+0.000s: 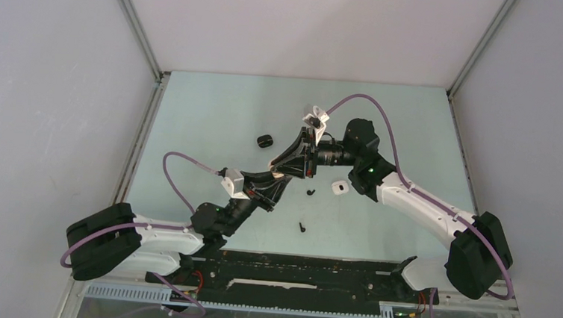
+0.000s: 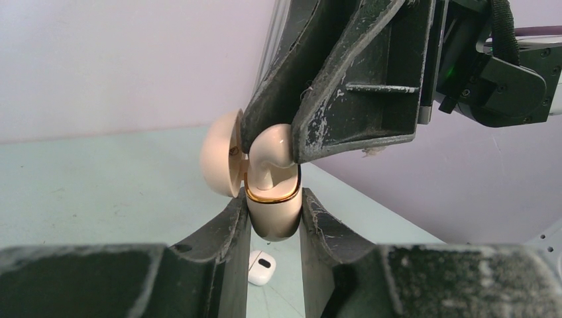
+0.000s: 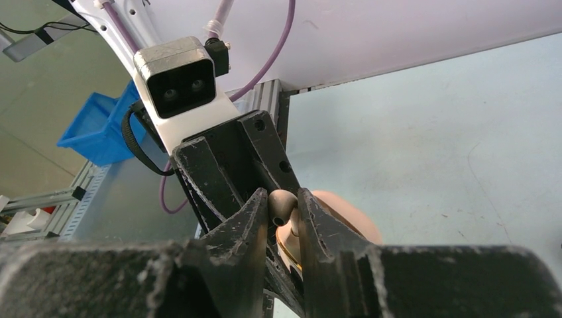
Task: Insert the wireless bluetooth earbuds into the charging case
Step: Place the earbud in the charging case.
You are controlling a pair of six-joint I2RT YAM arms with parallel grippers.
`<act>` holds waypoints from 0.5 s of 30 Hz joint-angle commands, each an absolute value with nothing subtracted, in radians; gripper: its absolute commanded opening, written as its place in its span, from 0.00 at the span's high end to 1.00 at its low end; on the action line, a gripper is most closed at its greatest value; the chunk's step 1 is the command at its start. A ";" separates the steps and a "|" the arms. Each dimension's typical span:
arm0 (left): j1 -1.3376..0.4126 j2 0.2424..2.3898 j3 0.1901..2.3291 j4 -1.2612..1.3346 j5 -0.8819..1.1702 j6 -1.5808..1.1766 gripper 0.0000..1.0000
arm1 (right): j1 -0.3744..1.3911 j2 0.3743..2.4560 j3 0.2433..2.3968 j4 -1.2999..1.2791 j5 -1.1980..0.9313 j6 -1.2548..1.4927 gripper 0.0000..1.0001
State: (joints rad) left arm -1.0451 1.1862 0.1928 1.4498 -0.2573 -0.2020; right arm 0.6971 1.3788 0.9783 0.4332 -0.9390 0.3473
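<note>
Two arms meet mid-worktop [image 1: 214,109] in the top view, left gripper [image 1: 275,179] and right gripper [image 1: 290,167] tip to tip. What they carry is too small to read here. Loose on the surface are a black case [image 1: 265,140], a white case [image 1: 339,187], and two black earbuds [image 1: 310,192], the second nearer the bases.

Left wrist view: left fingers [image 2: 225,232] are clenched on the body of a beige charging case [image 2: 273,222], held upright off the worktop. Its lid [image 2: 221,162] is swung open to the left. A beige earbud [image 2: 272,152] sits at the gold-rimmed mouth, stem down inside and bulb proud of the rim. The right fingers cover it from above.

Right wrist view: right fingers [image 3: 248,218] are grasping the bud's bulb, one pad each side, in contact as far as I can see. The case is just beneath.

My read:
- **Bud:** not seated yet. It looks light, glossy and rounded, so it will likely squirt out of a hard pinch. Take it on the bulb flanks and leave the stem free.
- **Case:** rigid. Grip the body below the rim and stay off the hinged lid.
</note>
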 commanded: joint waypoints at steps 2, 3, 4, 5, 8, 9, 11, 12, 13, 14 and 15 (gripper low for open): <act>-1.048 1.173 0.204 1.583 -0.238 -0.190 1.00 | 0.696 1.381 0.992 0.406 -0.935 0.333 0.73; -1.048 1.174 0.204 1.582 -0.239 -0.190 1.00 | 0.694 1.380 0.994 0.405 -0.934 0.332 0.73; -1.048 1.174 0.204 1.580 -0.239 -0.190 1.00 | 0.693 1.379 0.993 0.405 -0.934 0.333 0.72; -1.048 1.175 0.204 1.580 -0.239 -0.190 1.00 | 0.693 1.380 0.993 0.405 -0.934 0.331 0.71; -1.048 1.177 0.206 1.576 -0.236 -0.189 1.00 | 0.694 1.380 0.993 0.401 -0.934 0.320 0.70; -1.048 1.178 0.206 1.576 -0.233 -0.189 1.00 | 0.693 1.380 0.993 0.400 -0.933 0.319 0.70; -1.048 1.182 0.209 1.574 -0.229 -0.189 1.00 | 0.695 1.380 0.994 0.404 -0.934 0.318 0.69; -1.048 1.185 0.207 1.574 -0.225 -0.189 1.00 | 0.695 1.380 0.994 0.412 -0.937 0.321 0.69; -1.048 1.187 0.208 1.575 -0.225 -0.189 1.00 | 0.693 1.379 0.994 0.421 -0.942 0.324 0.69; -1.048 1.188 0.207 1.579 -0.224 -0.189 1.00 | 0.691 1.377 0.994 0.431 -0.948 0.331 0.68; -1.048 1.192 0.205 1.585 -0.225 -0.188 1.00 | 0.689 1.375 0.994 0.444 -0.956 0.337 0.67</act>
